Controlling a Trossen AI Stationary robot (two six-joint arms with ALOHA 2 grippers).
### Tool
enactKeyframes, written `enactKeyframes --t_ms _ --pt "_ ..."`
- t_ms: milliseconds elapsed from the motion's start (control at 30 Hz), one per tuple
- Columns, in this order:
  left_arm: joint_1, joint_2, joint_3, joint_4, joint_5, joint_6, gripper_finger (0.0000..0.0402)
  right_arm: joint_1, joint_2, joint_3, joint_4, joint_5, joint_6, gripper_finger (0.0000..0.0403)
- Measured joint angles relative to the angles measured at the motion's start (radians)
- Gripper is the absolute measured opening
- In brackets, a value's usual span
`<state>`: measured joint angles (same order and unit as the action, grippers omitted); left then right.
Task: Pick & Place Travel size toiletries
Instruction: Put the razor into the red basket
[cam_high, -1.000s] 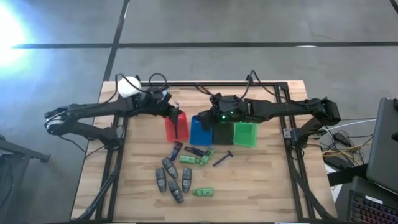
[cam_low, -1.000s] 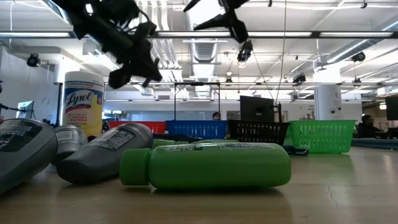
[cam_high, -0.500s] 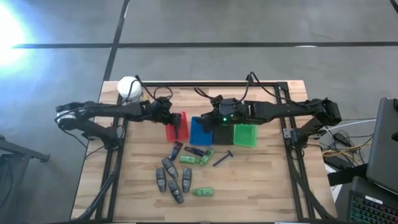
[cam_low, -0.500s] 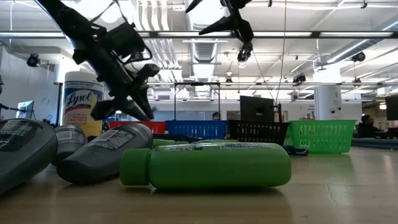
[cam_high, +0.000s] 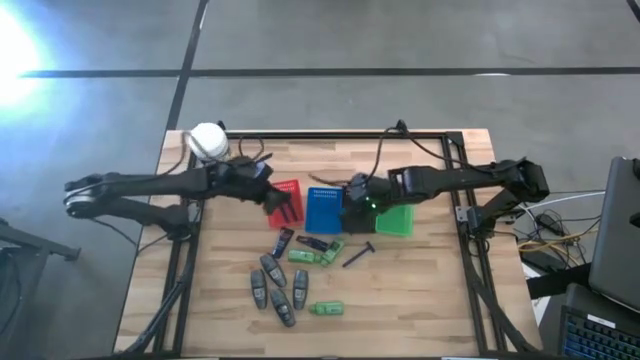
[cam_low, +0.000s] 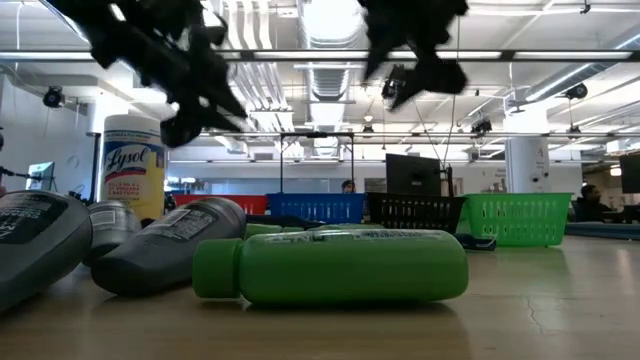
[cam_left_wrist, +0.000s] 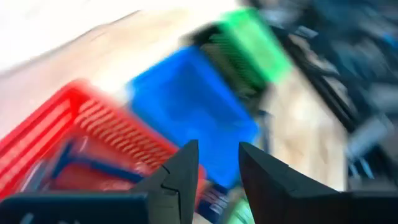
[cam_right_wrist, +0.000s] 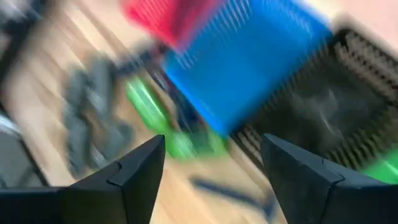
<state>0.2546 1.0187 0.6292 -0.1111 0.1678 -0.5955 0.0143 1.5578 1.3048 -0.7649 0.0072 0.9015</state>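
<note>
High view, left gripper (cam_high: 283, 203): over the red slotted plastic basket (cam_high: 283, 198), which sits tilted; finger spread cannot be told from above.
High view, right gripper (cam_high: 352, 200): above the black slotted basket (cam_high: 357, 214), between the blue slotted basket (cam_high: 323, 210) and the green slotted basket (cam_high: 396, 218).
High view, toiletries: grey oval tubes (cam_high: 276, 288), bright green little tubes (cam_high: 326, 309) and slim dark stick-like pieces (cam_high: 358, 254) lie scattered on the wooden table (cam_high: 430, 300), nearer its front than the baskets.
High view, jar: white-lidded jar (cam_high: 207, 140) at the table's far left corner.
Low view: a green tube (cam_low: 330, 265) lies on its side closest to the camera, grey tubes (cam_low: 165, 245) just beside it; both arms hang above.
Left wrist view: fingers (cam_left_wrist: 179, 177) a narrow gap apart, nothing between them; a thin blue stick (cam_left_wrist: 93, 164) lies inside the red basket.
Right wrist view: fingers (cam_right_wrist: 137, 171) spread wide, holding nothing; blue and black baskets below, green tubes (cam_right_wrist: 146, 106) beyond.
</note>
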Motion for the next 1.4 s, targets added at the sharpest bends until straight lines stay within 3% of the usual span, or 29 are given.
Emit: enactKeyframes --t_ms 67,167,300,500,700,1000,1400 --pt "-0.027 -0.065 0.000 0.000 0.041 0.143 0.0119 0.021 0.000 -0.024 -0.022 -0.043 -0.094 0.0248" --pt "-0.061 -0.149 -0.001 -0.002 0.060 0.262 0.0119 0.079 0.002 -0.064 -0.023 -0.076 -0.364 0.0237" --pt "-0.065 -0.211 -0.003 -0.003 0.056 0.259 0.0119 0.152 0.009 -0.133 -0.024 -0.129 -0.718 0.0221" --pt "-0.065 -0.238 -0.010 -0.005 0.056 0.214 0.0119 0.214 0.008 -0.217 0.003 -0.145 -0.914 0.0202" --pt "-0.065 -0.223 -0.013 -0.022 0.055 0.200 0.0119 0.221 0.078 -0.241 0.071 -0.142 -1.006 0.0184" --pt "-0.065 -0.216 -0.013 -0.025 0.055 0.175 0.0120 0.209 0.282 -0.103 0.034 -0.083 -1.037 0.0162" --pt "-0.065 -0.213 -0.013 -0.025 0.055 0.173 0.0120 0.206 0.336 -0.083 0.013 -0.004 -1.080 0.0133"
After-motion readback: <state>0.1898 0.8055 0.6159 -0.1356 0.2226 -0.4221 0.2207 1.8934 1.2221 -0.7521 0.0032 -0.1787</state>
